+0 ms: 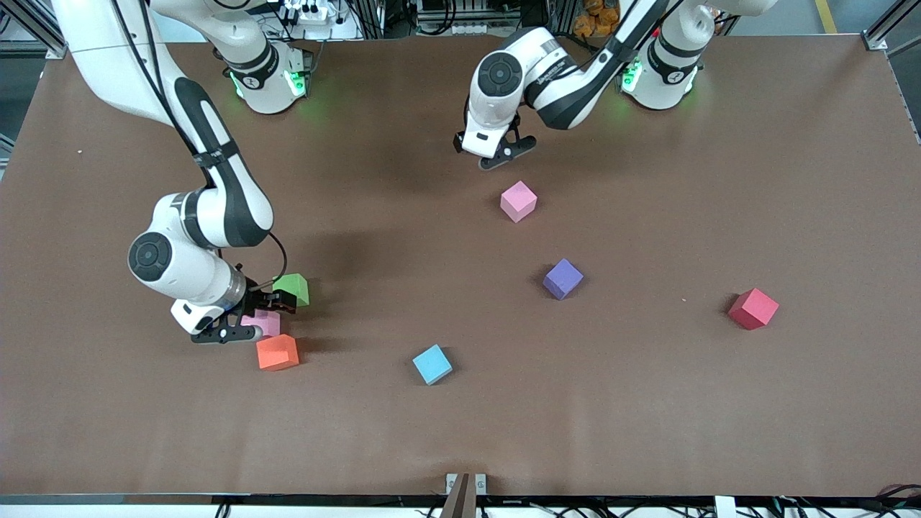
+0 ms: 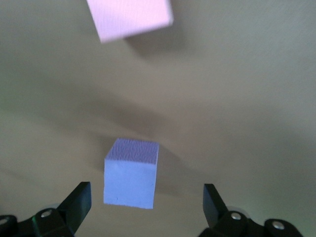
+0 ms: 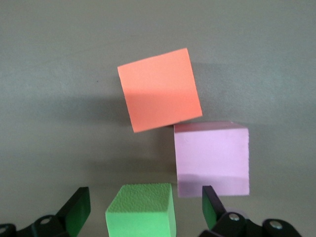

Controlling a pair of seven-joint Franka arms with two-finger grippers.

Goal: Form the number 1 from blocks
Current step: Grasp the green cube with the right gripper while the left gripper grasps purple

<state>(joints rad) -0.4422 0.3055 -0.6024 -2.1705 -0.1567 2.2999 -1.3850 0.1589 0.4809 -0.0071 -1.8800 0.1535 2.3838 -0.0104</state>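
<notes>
While the right gripper point(image 1: 252, 316) hangs jaws apart over the green block point(image 1: 293, 288) and pink block point(image 1: 263, 323) beside the orange cube point(image 1: 278, 352), we see the left gripper point(image 1: 496, 155) spread above the second pink block point(image 1: 519, 201), purple block point(image 1: 563, 278) nearer us

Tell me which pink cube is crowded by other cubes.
The pink cube under the right gripper, between the green cube and orange cube. The other pink cube sits alone near the left gripper.
</notes>
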